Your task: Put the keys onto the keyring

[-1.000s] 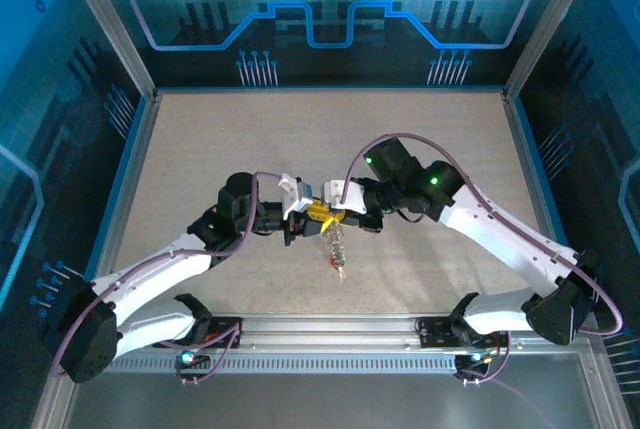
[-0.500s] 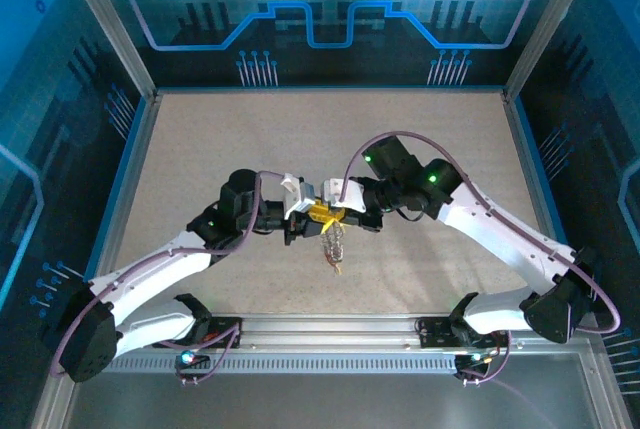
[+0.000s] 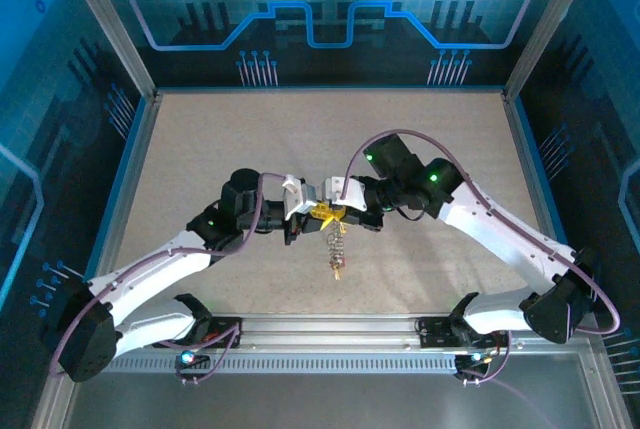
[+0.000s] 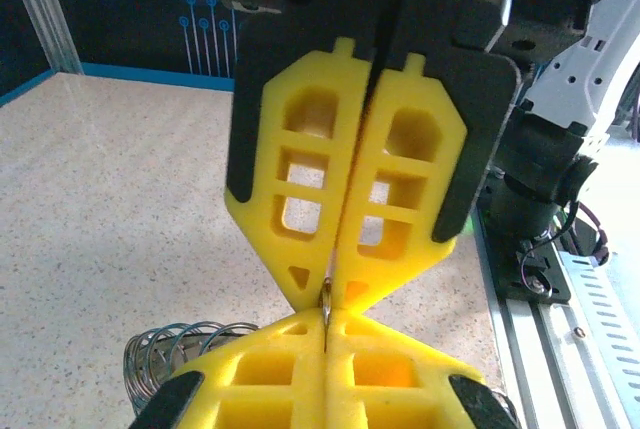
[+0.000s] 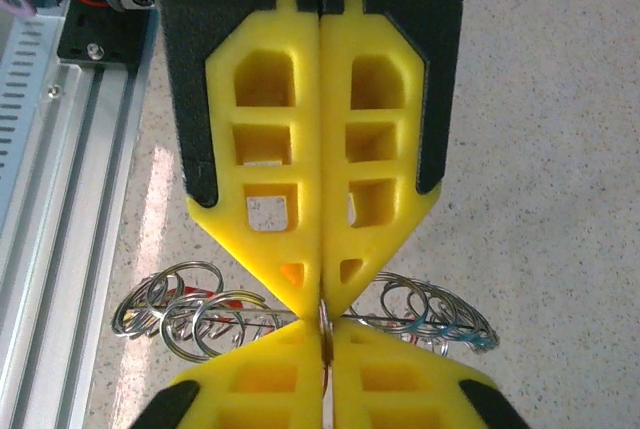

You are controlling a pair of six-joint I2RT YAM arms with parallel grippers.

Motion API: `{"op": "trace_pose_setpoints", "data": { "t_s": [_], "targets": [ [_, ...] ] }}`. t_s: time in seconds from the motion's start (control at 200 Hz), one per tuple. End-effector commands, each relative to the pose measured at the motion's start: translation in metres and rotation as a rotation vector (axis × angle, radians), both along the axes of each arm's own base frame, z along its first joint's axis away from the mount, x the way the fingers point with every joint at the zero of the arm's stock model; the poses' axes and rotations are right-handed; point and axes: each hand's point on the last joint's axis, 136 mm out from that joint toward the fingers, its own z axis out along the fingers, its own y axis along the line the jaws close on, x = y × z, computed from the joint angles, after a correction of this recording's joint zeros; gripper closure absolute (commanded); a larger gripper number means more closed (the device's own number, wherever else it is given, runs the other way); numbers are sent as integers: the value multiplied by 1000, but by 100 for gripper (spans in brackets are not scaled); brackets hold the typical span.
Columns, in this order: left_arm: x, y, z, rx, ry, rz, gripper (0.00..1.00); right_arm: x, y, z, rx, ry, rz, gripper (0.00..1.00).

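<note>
My two grippers meet tip to tip above the middle of the table, left gripper (image 3: 308, 213) and right gripper (image 3: 336, 211). Between them the keyring (image 4: 327, 295) shows edge-on as a thin metal strip. The left gripper (image 4: 327, 317) is shut on it from below in the left wrist view, with the right gripper's yellow fingers (image 4: 300, 199) shut opposite. In the right wrist view the right gripper (image 5: 323, 337) pinches the keyring (image 5: 323, 315). Small silvery rings and keys (image 5: 190, 311) with red tags fan out on both sides. A bunch of keys (image 3: 337, 249) dangles under the grippers.
The speckled beige table (image 3: 200, 149) stretches wide on all sides of the grippers. A metal rail (image 3: 330, 329) runs along the near edge by the arm bases. Blue walls with an aluminium frame (image 3: 135, 69) close in the left, back and right.
The dangling bunch of keys has swung and now hangs longer and straighter. Both grippers have stayed tip to tip, shifting only slightly.
</note>
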Motion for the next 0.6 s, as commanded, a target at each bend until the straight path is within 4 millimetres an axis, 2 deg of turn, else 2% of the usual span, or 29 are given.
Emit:
{"op": "trace_pose_setpoints", "data": {
  "t_s": [0.0,0.215,0.43,0.5,0.595],
  "targets": [
    [-1,3,14,-31,-51,19,100,-4,-2,23,105,-8,3,84],
    [-10,2,38,-130,-106,-21,100,-3,-8,13,121,22,-20,81],
    [-14,2,46,-175,-134,-37,100,-3,-6,12,138,37,-16,81],
    [-14,2,48,-180,-137,-38,100,-2,-4,14,150,36,-13,84],
    [-16,2,50,-201,-140,-43,100,-2,-2,14,157,46,-4,94]
  ]
}}
